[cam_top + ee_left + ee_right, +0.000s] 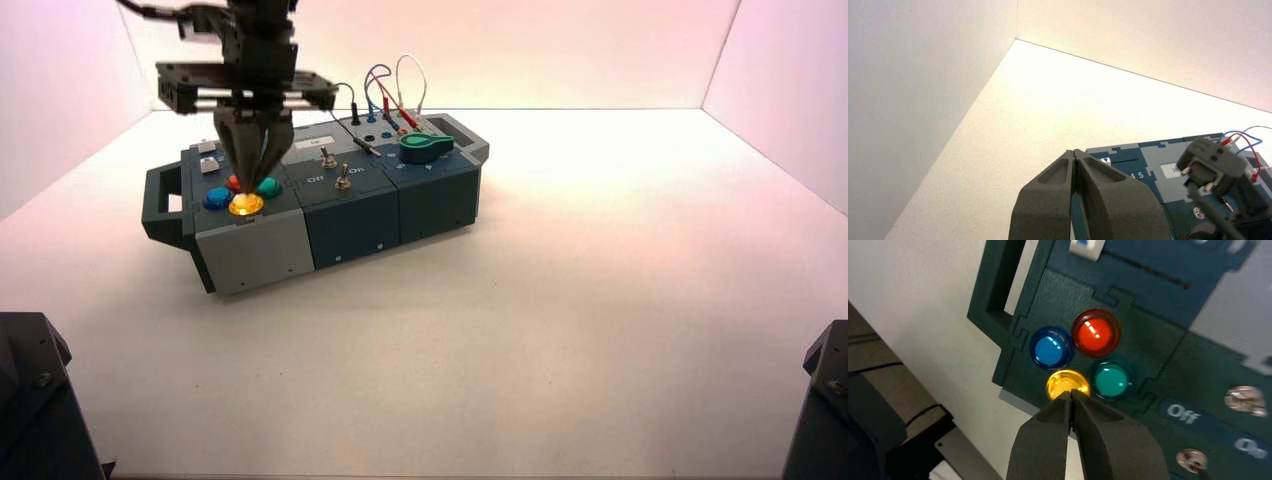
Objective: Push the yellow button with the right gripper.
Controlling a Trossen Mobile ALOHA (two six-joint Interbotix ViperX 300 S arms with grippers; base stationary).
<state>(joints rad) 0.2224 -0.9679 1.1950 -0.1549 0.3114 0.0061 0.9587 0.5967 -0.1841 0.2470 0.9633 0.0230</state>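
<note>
Box [345,222] with buttons, switches, a knob and wires sits turned on the table [560,330], toward the left of the high view. Above its near left corner hangs the right gripper [250,190], tips pointing down, its two fingers closed together with nothing between them. The left gripper [1074,151] waits off to the left side, its fingers also together and empty.

Smaller still are the round buttons: a red button [1095,333], a blue button [1051,348], a green button [1111,379] and the yellow button [1067,383], the one nearest the box's front edge at that left end.

As for progress, the reach looks done: the fingertips are right at the yellow button. The press itself, if it has not happened, is what remains, then lifting clear.

Hard to make out is whether the tips touch the dome or sit just over it. They cover part of its rim in the right wrist view, and no pushed-down travel can be read.
</note>
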